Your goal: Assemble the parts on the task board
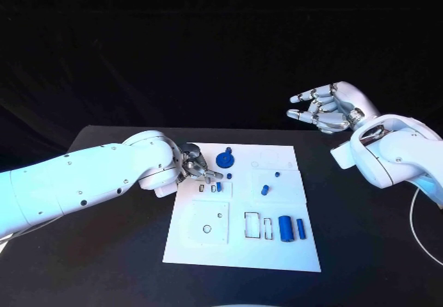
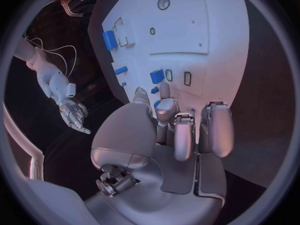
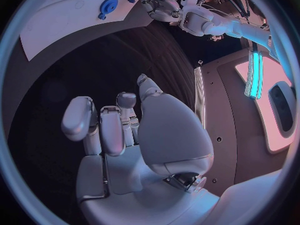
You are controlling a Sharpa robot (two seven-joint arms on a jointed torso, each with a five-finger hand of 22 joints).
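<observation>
**While parts lie loose, assembly only begun**

Though hard to judge, looks early: most of the job left. On the white board [image 1: 277, 256], mid-surface [image 1: 369, 256], counted seven blue parts: round piece [image 1: 226, 158] at far edge, two small ones [image 1: 277, 173], peg [image 1: 265, 189], tiny one [image 1: 219, 187] beside left fingertips, two cylinders [image 1: 286, 229] lying near right. Left hand [image 1: 196, 167] reaching over board's far-left, fingers apart, holding nothing visible. Right hand [image 1: 325, 107] raised well away, fingers curled inward, empty.
</observation>
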